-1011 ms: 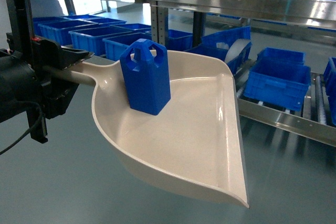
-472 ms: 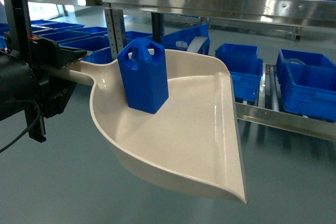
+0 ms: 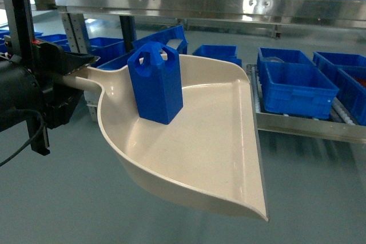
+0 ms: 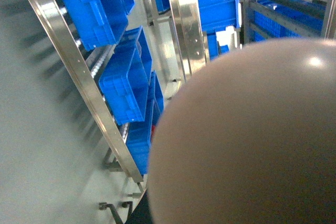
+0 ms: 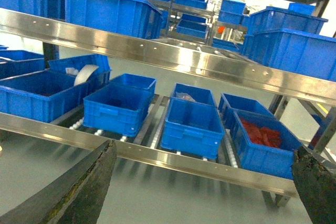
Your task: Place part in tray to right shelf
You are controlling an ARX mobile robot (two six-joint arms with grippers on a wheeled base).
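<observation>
faceted blue part [image 3: 155,83] upright in glossy beige tray [image 3: 211,158].

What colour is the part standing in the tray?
Bright blue; the part shows best in the head view, upright in the beige tray.

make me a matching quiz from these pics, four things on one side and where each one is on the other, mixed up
Things
1. part
2. tray
3. left hand
4. blue crate with red contents

Places
A. on the lower steel rack level, right wrist view
B. clamped on the stub handle at the left of the head view
C. standing upright inside the beige scoop
D. held out in the air, in front of the racks

Pairs: 1-C, 2-D, 3-B, 4-A
</observation>
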